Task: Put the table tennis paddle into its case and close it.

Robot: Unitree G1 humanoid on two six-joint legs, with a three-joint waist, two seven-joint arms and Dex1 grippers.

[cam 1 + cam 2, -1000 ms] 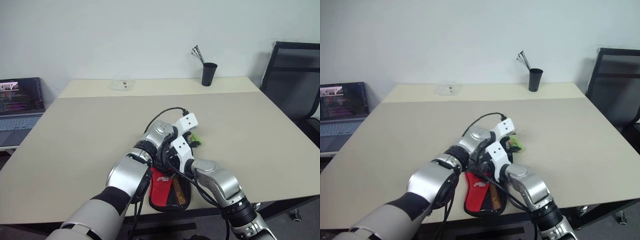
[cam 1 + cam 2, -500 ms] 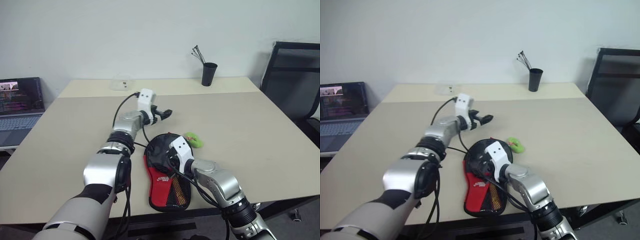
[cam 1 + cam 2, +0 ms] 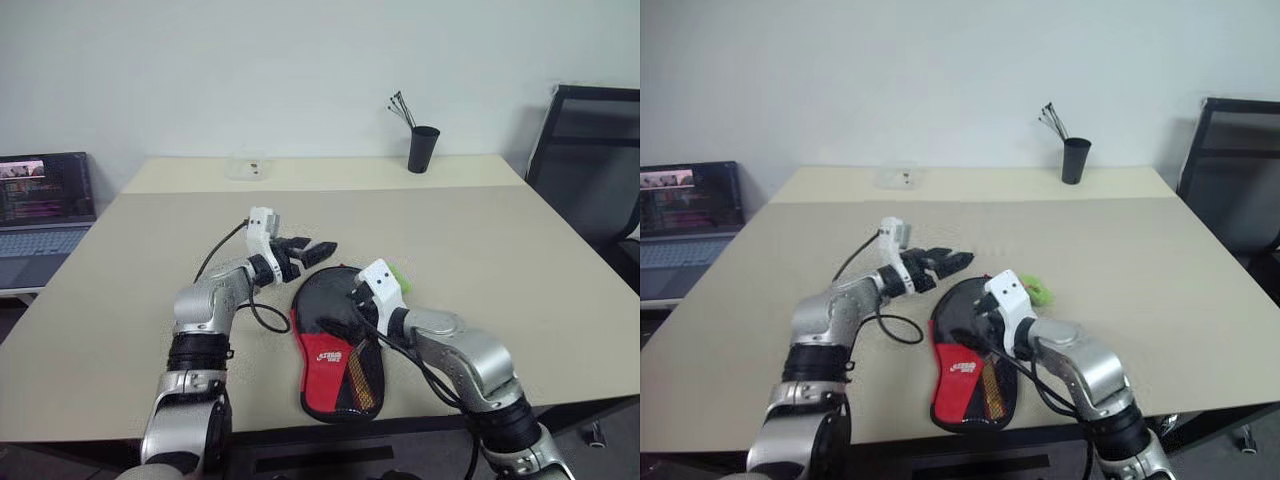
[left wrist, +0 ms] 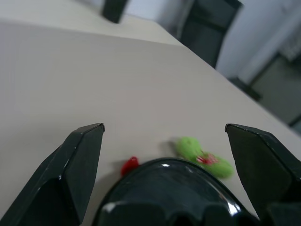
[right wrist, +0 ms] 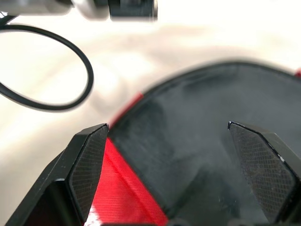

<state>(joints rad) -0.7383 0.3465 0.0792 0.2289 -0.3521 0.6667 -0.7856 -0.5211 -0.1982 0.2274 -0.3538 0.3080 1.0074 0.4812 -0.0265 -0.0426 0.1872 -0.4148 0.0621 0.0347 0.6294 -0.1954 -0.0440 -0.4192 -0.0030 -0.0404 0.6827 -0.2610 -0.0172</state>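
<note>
Case (image 3: pixel 335 345): a flat, paddle-shaped pouch, black at the round end and red with a white logo at the narrow end, is laid on the counter (image 3: pixel 520 260) near its front edge.
Paddle: its striped handle (image 3: pixel 357 378) is seen through the mesh at the narrow end; the blade is judged to be inside already.
Green pull tag (image 3: pixel 1039 291): it is laid on the counter just beside the round end of the case.
Left tool (image 3: pixel 322 248): the jaws are spread wide and nothing is held; it is poised above the counter just beyond the round end.
Right tool (image 3: pixel 976 311): the jaws are likewise spread wide and empty, directly over the black fabric.
Step in hand: closing is judged to remain, or to be checked; whether the zip is fully run cannot be told.
Good practice: the case is best pinned flat by one tool while the green tag is pinched by the other and drawn along the rim, not lifted.
</note>
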